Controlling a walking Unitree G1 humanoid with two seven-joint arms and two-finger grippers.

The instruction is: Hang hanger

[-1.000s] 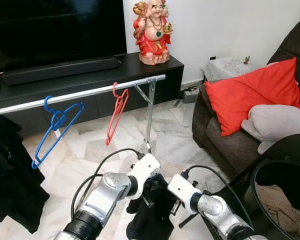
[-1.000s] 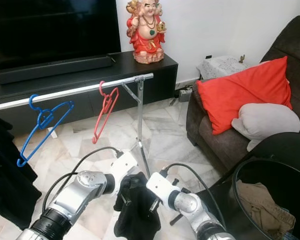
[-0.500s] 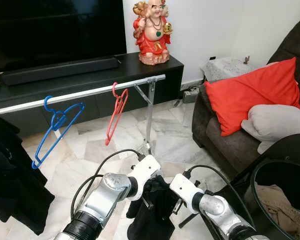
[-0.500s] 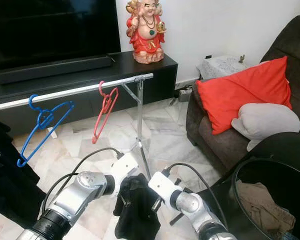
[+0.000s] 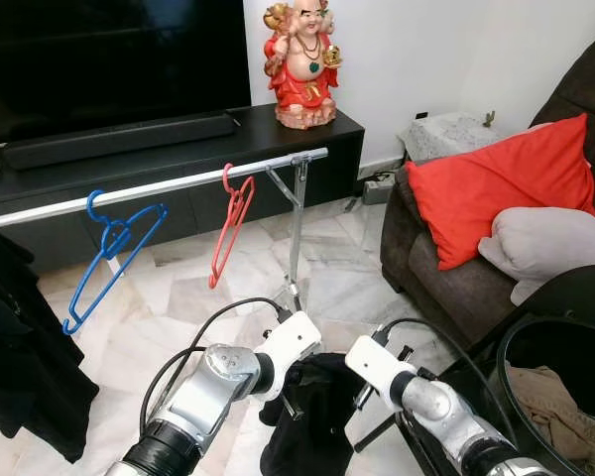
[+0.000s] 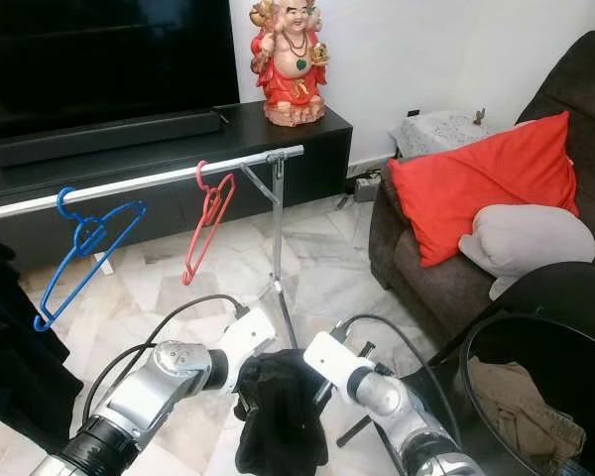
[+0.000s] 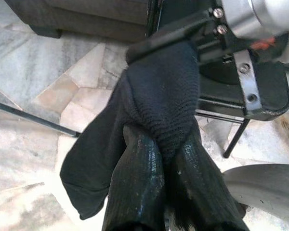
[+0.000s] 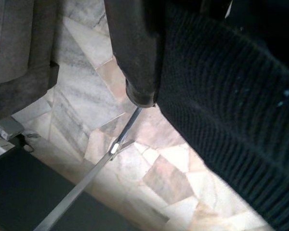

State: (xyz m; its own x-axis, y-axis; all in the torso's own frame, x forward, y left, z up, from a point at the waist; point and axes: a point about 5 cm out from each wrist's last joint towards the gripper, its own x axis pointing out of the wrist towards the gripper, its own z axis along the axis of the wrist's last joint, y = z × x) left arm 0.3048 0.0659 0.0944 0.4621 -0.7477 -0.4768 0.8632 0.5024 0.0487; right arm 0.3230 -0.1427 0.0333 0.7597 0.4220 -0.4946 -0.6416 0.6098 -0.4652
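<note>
A black knitted garment (image 6: 278,412) is pinched between the closed fingers of the left gripper (image 7: 159,159); the right gripper (image 5: 362,397) grip cannot be told. Hanging on the rail (image 5: 178,185) is judged not yet done.

Counts, head views:

- Plastic hangers on the silver metal clothes rail (image 5: 178,183): two. One blue plastic hanger (image 5: 111,250) at left of frame, one red plastic hanger (image 5: 230,233) near centre.
- Cushions on the dark brown fabric sofa (image 5: 446,283) at right: two. One red square cushion (image 5: 506,183), one pale grey rounded cushion (image 5: 550,248).
- Figurines: one, a red-robed laughing statue (image 5: 302,64), top centre on the long black TV counter (image 5: 178,149).
- Soundbars: one long black soundbar (image 5: 119,139), upper left.
- Silver robot arms, bottom of frame: two, a left pincer (image 5: 296,382) and a right pincer (image 5: 362,397).
- Black knitted garment (image 5: 307,421) between them: one.
- Round black baskets (image 5: 506,377), lower right: one.
</note>
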